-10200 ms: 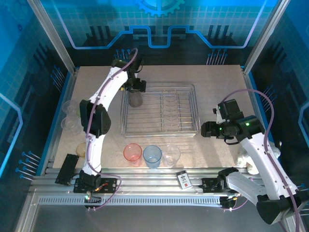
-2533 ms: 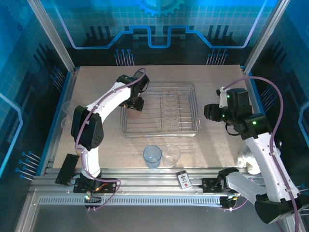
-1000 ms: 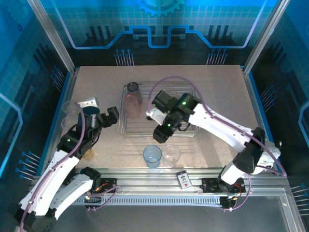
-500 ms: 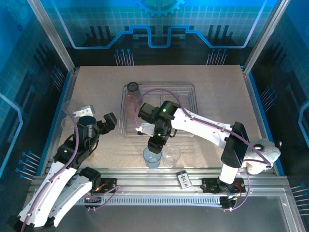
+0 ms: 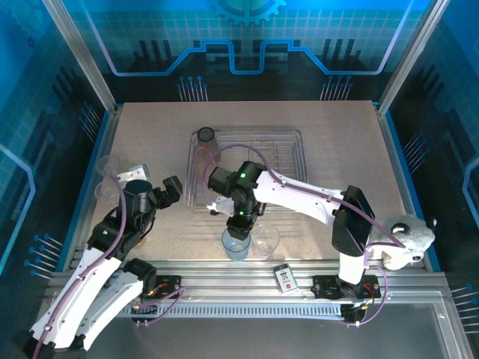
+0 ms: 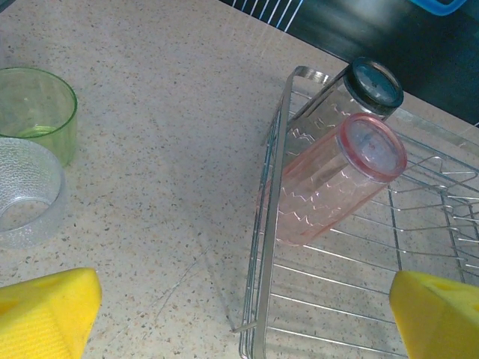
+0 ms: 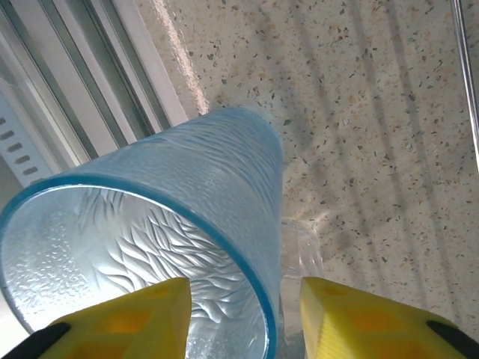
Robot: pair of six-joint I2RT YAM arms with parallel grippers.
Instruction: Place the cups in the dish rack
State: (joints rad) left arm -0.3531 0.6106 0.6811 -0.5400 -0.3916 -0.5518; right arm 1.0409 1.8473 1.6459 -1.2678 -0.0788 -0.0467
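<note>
The chrome dish rack (image 5: 288, 196) holds a pink cup (image 5: 202, 161) and a smoky grey cup (image 5: 206, 137), both lying tilted at its left end (image 6: 269, 224). A light blue cup (image 5: 236, 244) and a clear cup (image 5: 266, 239) stand upright in front of the rack. My right gripper (image 5: 239, 224) hangs over the blue cup (image 7: 187, 202), open: one finger inside the rim, one outside beside the clear cup (image 7: 301, 258), with small gaps to the wall. My left gripper (image 5: 171, 188) stands wide open left of the rack, holding nothing.
A green cup (image 6: 37, 105) and a clear textured cup (image 6: 26, 191) stand on the left of the table. A black-and-white card (image 5: 284, 278) lies on the front rail. The aluminium rail (image 7: 97, 82) runs close in front of the blue cup.
My right arm has swung in from the right of the rack and come down over the blue cup, its jaws narrowing. My left arm has drawn back to the left of the rack.
</note>
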